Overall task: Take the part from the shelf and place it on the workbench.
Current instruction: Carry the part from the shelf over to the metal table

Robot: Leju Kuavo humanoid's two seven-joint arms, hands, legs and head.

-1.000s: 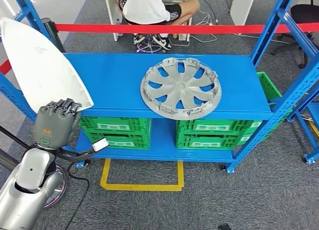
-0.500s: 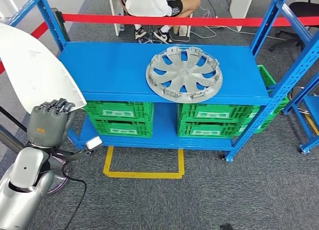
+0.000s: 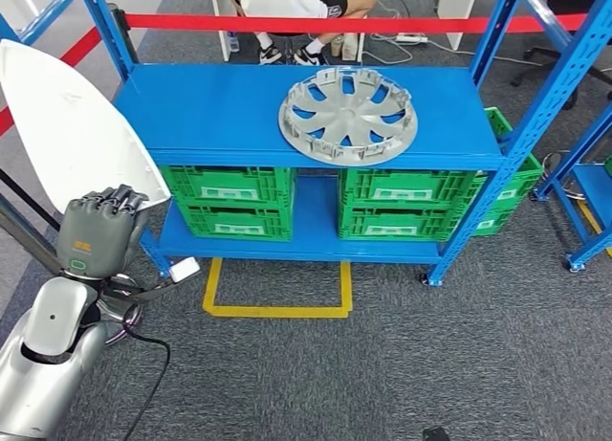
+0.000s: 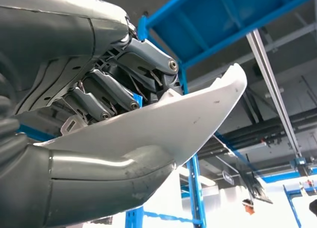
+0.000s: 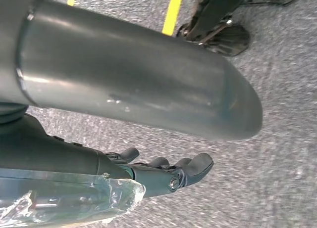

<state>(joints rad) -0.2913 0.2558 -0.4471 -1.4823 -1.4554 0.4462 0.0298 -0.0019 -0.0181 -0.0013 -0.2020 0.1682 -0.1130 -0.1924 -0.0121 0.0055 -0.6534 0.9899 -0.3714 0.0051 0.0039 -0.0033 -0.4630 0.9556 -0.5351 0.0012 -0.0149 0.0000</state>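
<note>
Head view: left hand [image 3: 98,232] grips the white part [image 3: 69,125] beside the shelf's [image 3: 216,116] left edge.
Right hand [image 5: 157,176] hangs with fingers apart, holding nothing.

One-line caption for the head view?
Left hand holds a white panel beside the blue shelf, where a hubcap lies.

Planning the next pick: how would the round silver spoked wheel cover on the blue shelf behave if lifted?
The round silver spoked wheel cover looks like thin moulded plastic, so probably light. Its open spokes suggest some flex. Lying flat on the blue shelf, it probably won't roll.
</note>
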